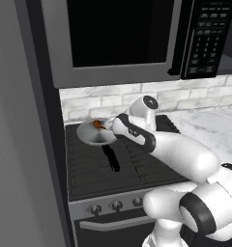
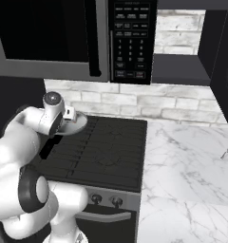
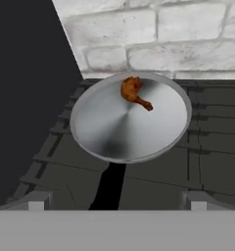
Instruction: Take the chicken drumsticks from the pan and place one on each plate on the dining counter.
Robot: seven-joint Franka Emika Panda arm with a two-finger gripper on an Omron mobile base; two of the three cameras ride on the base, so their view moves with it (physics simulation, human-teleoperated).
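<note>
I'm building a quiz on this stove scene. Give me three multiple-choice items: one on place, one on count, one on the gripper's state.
1. Where does the round light-grey metal frying pan sit?
A. on the black stove top
B. on the marble counter
C. inside the microwave

2. How many orange-brown drumsticks lie in the pan?
A. none
B. one
C. three

3. How is the gripper?
A. shut on the drumstick
B. shut on the pan's black handle
C. open, holding nothing

Answers:
1 A: black stove grates surround the pan.
2 B: a single orange-brown drumstick lies by the pan's far rim.
3 C: the hand view shows the fingertips wide apart, short of the pan.
</note>
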